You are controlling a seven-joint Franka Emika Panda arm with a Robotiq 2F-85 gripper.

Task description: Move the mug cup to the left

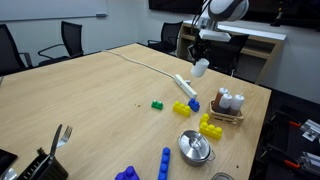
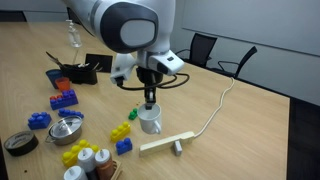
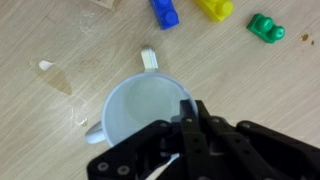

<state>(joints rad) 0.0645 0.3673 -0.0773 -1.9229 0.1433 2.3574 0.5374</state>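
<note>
Exterior views face the desk (image 1: 90, 95) (image 2: 260, 125) from opposing sides, sharing the mug (image 1: 200, 68) (image 2: 150, 121); wrist view looks straight down, close.

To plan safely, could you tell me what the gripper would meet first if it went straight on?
The table below the white round mug: in the wrist view the gripper points straight down and already holds the mug by its rim; depth is unclear.

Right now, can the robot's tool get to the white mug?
Probably yes. In the wrist view the tool sits right at the mug and seems to pinch its rim, with nothing in between.
</note>
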